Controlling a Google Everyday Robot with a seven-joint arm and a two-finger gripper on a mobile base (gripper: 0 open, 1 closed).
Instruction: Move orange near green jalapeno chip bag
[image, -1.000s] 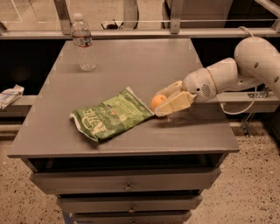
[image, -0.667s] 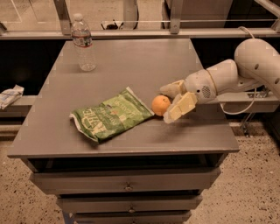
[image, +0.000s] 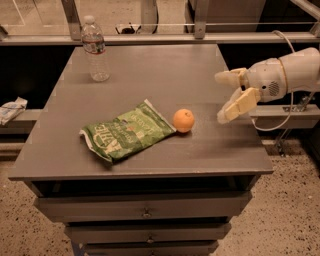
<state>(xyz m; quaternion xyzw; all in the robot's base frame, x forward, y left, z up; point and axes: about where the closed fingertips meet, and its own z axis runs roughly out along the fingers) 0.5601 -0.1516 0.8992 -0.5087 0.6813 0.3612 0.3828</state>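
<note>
The orange (image: 183, 120) rests on the grey table (image: 150, 75), right beside the right corner of the green jalapeno chip bag (image: 126, 136), which lies flat at the table's front middle. My gripper (image: 224, 96) is open and empty, raised above the table's right edge, well to the right of the orange. Its two pale fingers (image: 239, 104) are spread apart.
A clear plastic water bottle (image: 96, 49) stands upright at the table's back left. The table has drawers (image: 145, 207) below its front edge. A crumpled white item (image: 11, 110) lies on a ledge to the left. A railing runs behind the table.
The gripper was open beside the orange, then drew back to the right and upward. The orange stays on the table.
</note>
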